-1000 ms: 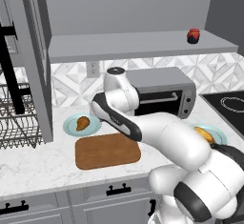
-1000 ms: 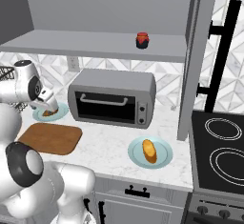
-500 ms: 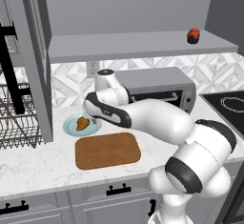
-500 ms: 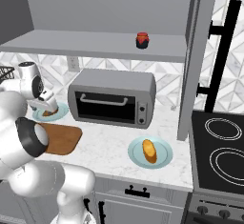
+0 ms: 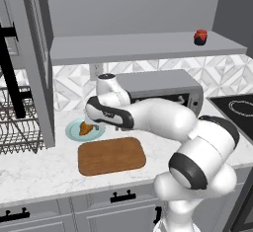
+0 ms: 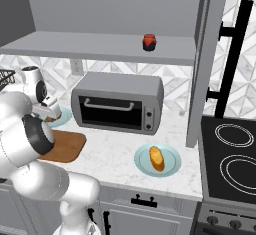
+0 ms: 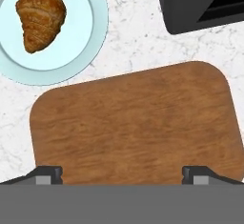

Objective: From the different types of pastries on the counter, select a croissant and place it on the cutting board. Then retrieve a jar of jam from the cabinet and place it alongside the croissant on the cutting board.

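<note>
We are hovering our tool (image 7: 122, 173), tips spread wide and gripping nothing, above the cutting board (image 7: 133, 125), while the croissant (image 7: 40, 13) is lying on its plate (image 7: 88, 42) at upper left, long axis near vertical

Claw (image 7: 122, 173) open, pointing down.
</note>
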Available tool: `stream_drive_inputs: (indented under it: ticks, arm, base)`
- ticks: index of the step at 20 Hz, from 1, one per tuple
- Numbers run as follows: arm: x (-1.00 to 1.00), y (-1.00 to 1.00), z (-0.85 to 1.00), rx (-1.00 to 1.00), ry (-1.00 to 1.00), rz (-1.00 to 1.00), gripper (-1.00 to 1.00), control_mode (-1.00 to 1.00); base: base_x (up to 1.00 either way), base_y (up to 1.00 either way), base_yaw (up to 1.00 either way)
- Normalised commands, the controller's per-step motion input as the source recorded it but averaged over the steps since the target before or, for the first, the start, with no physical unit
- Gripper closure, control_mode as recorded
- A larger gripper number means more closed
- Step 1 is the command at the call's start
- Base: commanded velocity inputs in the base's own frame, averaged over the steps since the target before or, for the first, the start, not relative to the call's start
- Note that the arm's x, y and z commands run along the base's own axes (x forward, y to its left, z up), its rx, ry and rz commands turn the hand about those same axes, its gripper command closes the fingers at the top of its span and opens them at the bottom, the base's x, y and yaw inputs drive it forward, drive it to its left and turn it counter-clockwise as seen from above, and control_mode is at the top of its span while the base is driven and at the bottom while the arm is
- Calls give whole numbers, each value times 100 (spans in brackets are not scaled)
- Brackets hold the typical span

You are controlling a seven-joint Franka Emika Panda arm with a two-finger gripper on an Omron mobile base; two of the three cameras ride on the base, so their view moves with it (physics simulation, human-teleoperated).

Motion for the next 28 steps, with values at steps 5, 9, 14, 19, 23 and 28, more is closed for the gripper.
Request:
stream_drive_inputs:
  ticks: [5, 9, 14, 19, 23, 28]
  arm:
    - [4, 23, -2, 0, -4, -3, -100, -100]
    - [16, 35, -5, 1, -6, -1, -100, -100]
    - [33, 21, -2, 0, 0, 0, -100, -100]
    - [48, 22, -17, -1, 3, 0, -100, -100]
    - [42, 18, -28, -1, 2, 0, -100, -100]
    - [15, 7, -18, -2, 0, -4, -100, -100]
  base:
    - [0, 0, 0]
    - [0, 0, 0]
    - [0, 0, 0]
    - [0, 0, 0]
    - [0, 0, 0]
    - [0, 0, 0]
